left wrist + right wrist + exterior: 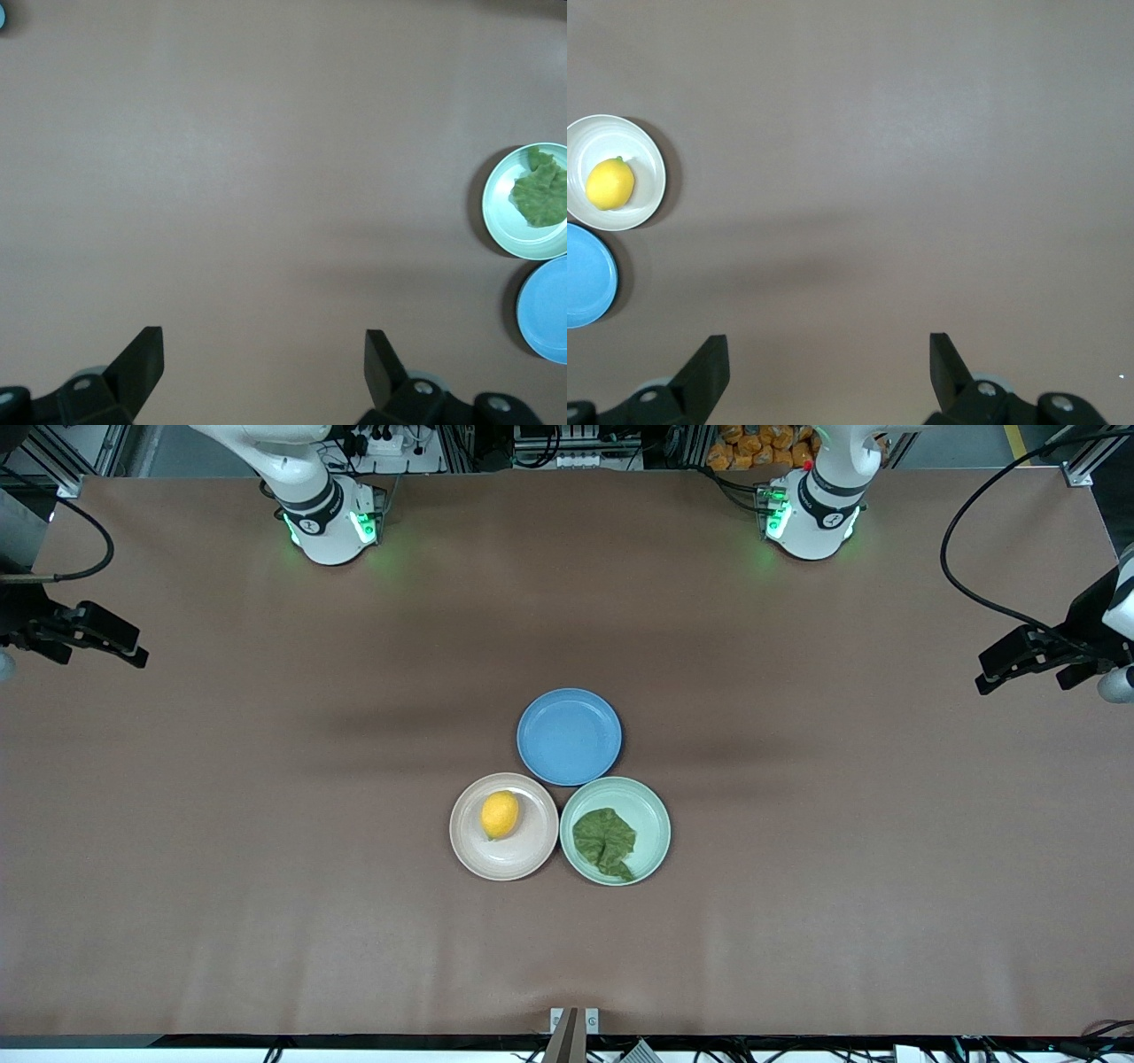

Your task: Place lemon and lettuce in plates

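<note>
Two Franka arms wait at either end of a brown table [266, 779], both end effectors spread wide and gripping nothing. The right end effector [828, 376], seen at the edge of the front view on the right arm's end of the table [124, 651], hangs over bare tabletop, its two dark fingers [709, 367] far apart with only the table surface between them; it touches nothing. In the middle of the table three plates sit clustered, their rims touching or nearly so. The beige-pink plate [469, 846], on the side toward the right arm, carries the lemon [500, 814], which lies inside the rim. The blue plate [569, 737] lies farther from the front camera than the other two and carries nothing. The mint green plate [651, 815], on the side toward the left arm, carries the lettuce [605, 842], a crumpled dark green leaf lying flat within the rim. The left end effector [264, 372], at the left arm's end of the table [1010, 664], likewise hangs over bare tabletop with its fingers [142, 363] fully parted and nothing between them, well apart from the plates.
</note>
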`<state>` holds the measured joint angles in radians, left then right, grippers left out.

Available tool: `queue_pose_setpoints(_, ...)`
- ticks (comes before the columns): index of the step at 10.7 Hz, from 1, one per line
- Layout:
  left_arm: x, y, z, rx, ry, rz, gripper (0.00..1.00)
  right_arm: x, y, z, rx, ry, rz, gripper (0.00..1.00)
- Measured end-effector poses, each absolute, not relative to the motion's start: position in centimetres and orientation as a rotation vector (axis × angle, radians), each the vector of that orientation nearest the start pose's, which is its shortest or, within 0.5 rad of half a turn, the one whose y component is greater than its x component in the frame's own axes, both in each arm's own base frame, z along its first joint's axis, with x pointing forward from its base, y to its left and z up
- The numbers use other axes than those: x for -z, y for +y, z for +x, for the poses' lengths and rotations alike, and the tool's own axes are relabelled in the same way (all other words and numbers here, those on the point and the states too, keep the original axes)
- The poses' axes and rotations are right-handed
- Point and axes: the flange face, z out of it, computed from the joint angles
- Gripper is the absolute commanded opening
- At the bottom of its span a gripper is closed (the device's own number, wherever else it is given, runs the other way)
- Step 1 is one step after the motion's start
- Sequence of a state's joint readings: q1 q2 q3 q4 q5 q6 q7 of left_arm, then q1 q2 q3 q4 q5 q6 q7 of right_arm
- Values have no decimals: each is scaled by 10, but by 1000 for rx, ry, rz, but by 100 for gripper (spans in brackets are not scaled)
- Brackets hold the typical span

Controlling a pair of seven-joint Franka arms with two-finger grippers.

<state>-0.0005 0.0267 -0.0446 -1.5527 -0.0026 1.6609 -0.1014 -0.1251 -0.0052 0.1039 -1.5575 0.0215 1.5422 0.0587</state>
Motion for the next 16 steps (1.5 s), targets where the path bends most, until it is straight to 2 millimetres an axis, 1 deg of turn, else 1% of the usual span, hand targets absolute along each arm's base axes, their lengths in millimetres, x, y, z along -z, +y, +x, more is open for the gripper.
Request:
queue_pose_setpoints(3,-625,-32,571,117,-68,-3149,100,-626,-13,553,-28,133,-3117,100)
queue_pose_setpoints(5,-625,-35,571,115,18,-3147,100,-627,-17,554,-10,144,-3116,100)
queue_pose_setpoints(8,-625,-37,571,114,125,-3140,100,-624,-17,556,-13,145,-3116,100)
queue_pose_setpoints(14,-625,-38,571,114,134,-3137,100,-622,-17,556,-23,145,-3116,100)
queue_pose_setpoints(16,-625,-36,571,110,92,-3139,100,-621,-17,556,-26,145,-3116,100)
